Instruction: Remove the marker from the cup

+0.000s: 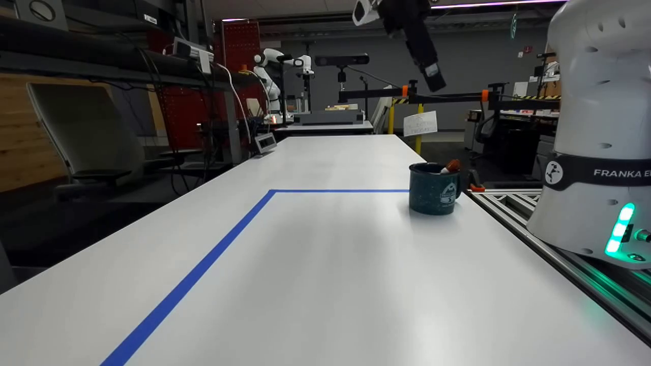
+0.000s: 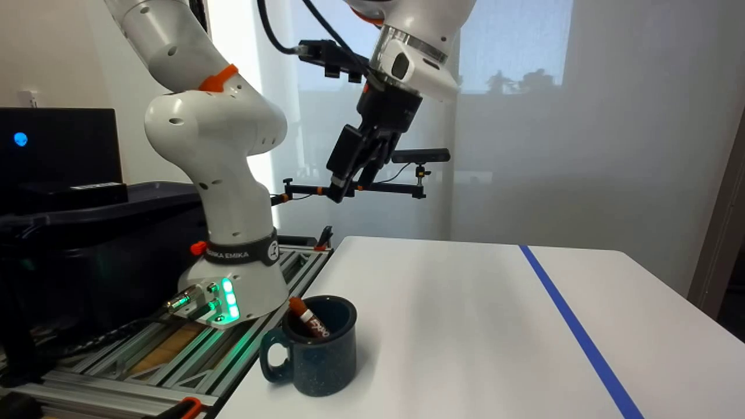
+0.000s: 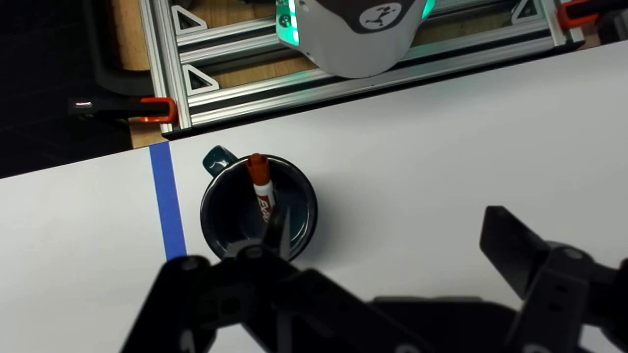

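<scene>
The cup, a dark teal mug with a side handle, stands upright on the white table; it shows in both exterior views and in the wrist view. The marker leans inside the cup with its red-brown cap up at the rim; it also shows in the wrist view. In an exterior view only its cap sticks out. My gripper is open and empty, high above the table. In the wrist view the gripper has its fingers wide apart; the left finger covers part of the cup and the marker's lower end.
The white table carries blue tape lines. The cup is close to the table edge beside the aluminium frame and the robot base. Orange-and-black clamps sit on the frame. A camera bar stands behind.
</scene>
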